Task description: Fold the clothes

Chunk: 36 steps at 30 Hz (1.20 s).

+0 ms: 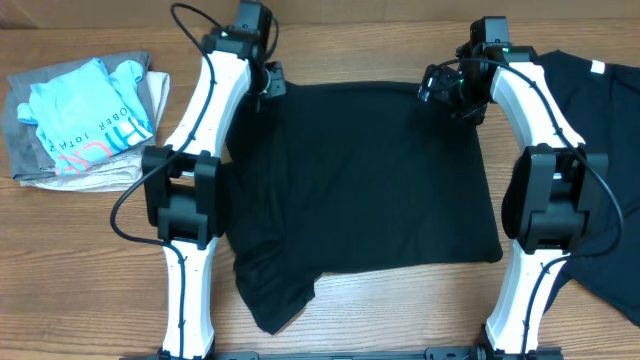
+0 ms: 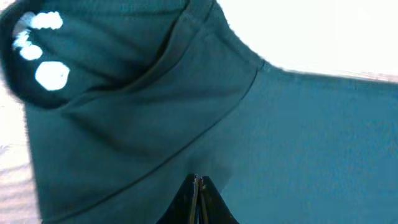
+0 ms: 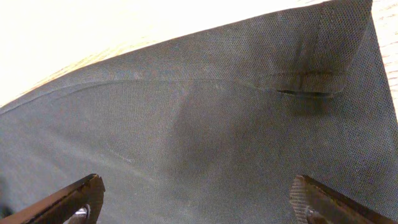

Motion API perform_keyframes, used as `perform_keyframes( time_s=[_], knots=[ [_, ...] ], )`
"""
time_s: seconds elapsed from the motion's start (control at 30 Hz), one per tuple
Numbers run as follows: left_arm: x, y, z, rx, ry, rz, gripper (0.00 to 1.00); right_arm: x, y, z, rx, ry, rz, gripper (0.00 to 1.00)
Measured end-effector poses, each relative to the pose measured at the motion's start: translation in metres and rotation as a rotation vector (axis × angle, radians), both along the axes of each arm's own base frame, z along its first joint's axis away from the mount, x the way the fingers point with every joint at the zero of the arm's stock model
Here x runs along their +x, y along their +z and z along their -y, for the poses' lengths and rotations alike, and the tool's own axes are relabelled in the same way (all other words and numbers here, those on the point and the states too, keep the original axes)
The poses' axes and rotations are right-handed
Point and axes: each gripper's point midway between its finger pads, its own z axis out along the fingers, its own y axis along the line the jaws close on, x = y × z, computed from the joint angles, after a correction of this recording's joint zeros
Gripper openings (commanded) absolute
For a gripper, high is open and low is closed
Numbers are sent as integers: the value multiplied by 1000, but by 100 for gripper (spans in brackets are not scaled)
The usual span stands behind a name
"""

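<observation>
Shirt (image 1: 360,180) lies spread for folding; I find left gripper (image 2: 198,182) shut and empty above it, right gripper (image 3: 196,190) gaping

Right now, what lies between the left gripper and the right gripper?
The black shirt: its far edge runs from the left gripper to the right gripper, in the overhead view.

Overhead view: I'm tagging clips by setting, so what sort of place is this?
Probably a robot clothes-folding bench: a wood-grain table, a black shirt spread between robot arms, and folded clothes piled aside.
</observation>
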Motion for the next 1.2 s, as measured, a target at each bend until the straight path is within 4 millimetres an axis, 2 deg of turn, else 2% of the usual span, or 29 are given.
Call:
perform_keyframes(
  time_s=[0.27, 0.53, 0.87, 1.2],
  knots=[
    [12, -19, -15, 64, 33, 50, 4, 0, 0, 0, 0, -1, 0, 100],
    [28, -26, -21, 89, 55, 128, 4, 0, 0, 0, 0, -1, 0, 100],
    [40, -34, -38, 89, 92, 180, 4, 0, 0, 0, 0, 0, 0, 100],
    [38, -38, -45, 95, 103, 170, 4, 0, 0, 0, 0, -1, 0, 100]
  ],
)
